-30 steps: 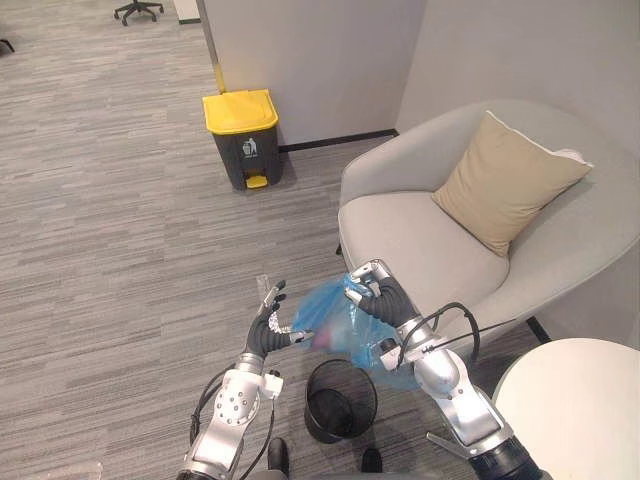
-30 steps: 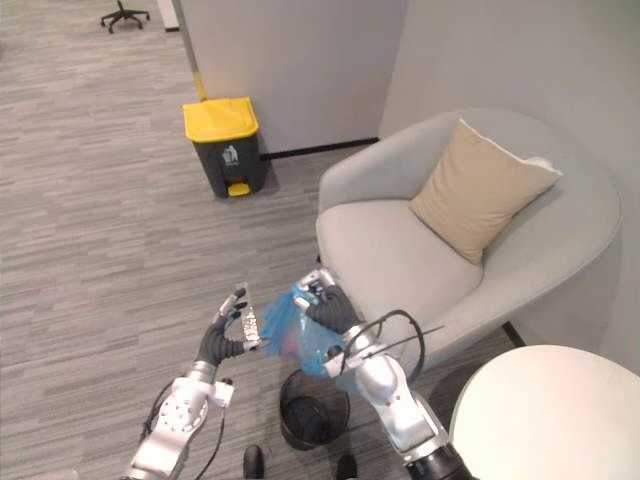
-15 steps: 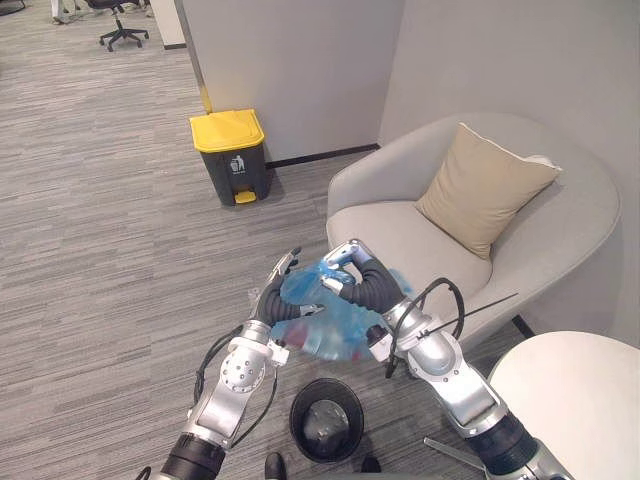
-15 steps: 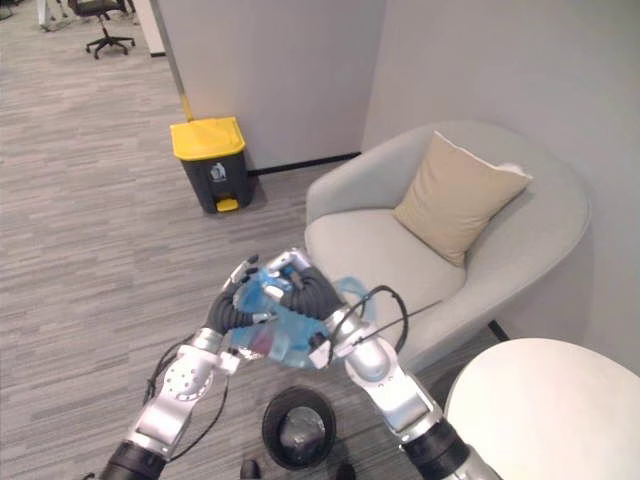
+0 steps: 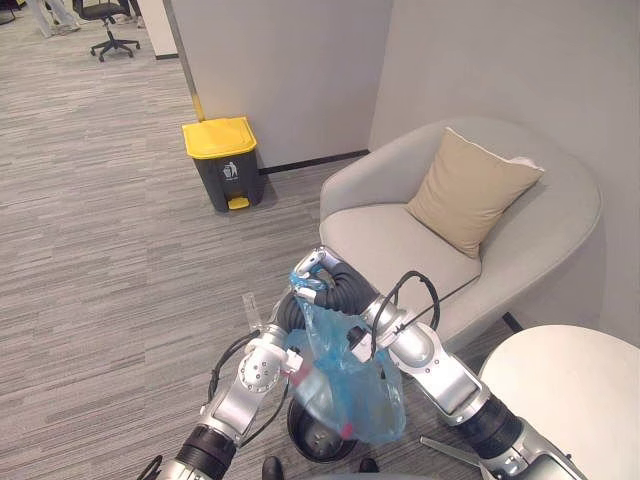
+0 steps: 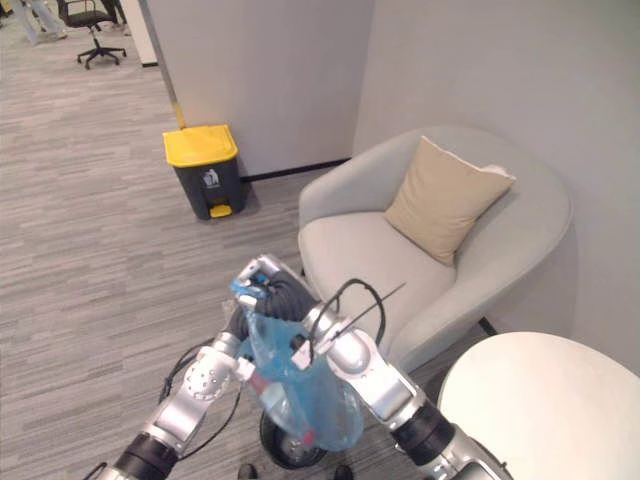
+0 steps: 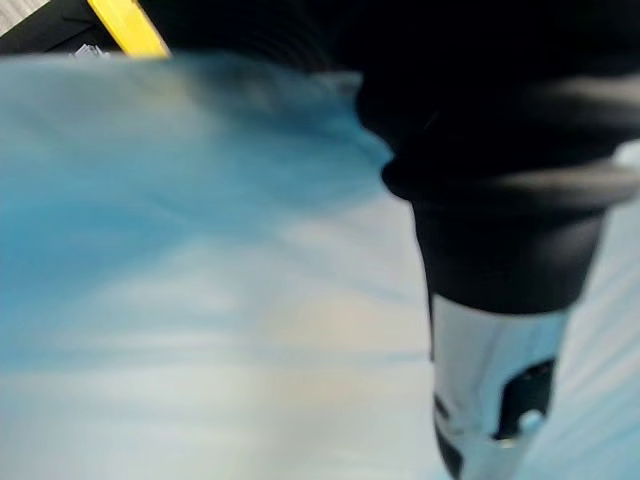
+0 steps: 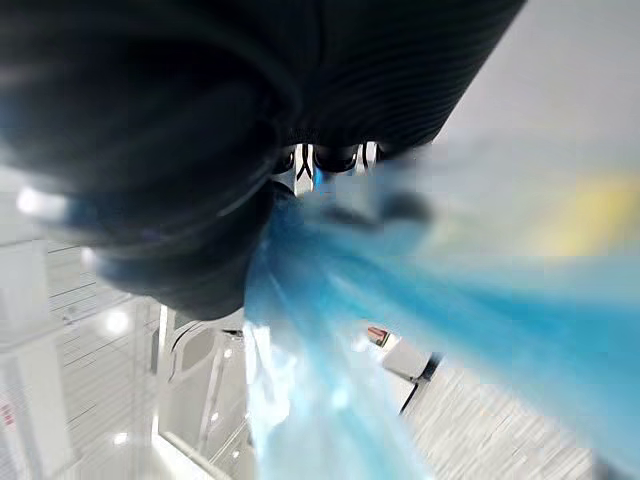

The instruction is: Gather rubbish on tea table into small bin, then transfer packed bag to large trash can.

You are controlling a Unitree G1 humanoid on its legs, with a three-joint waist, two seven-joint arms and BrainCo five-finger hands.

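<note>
Here the right robot hand (image 5: 322,283) is closed round the top of the blue bag (image 5: 350,390), which hangs over the bin (image 5: 305,442). The left robot hand (image 5: 289,316) touches the bag from behind; whether it grips I cannot tell.

The bag (image 5: 345,385) is translucent blue, the trash can (image 5: 230,180) dark grey with a yellow lid (image 5: 218,137), the cushion (image 5: 468,190) beige.

We see blue see-through bag (image 5: 348,385), full, hanging over black bin (image 5: 308,446), yellow-lidded trash can (image 5: 224,163) well apart.
</note>
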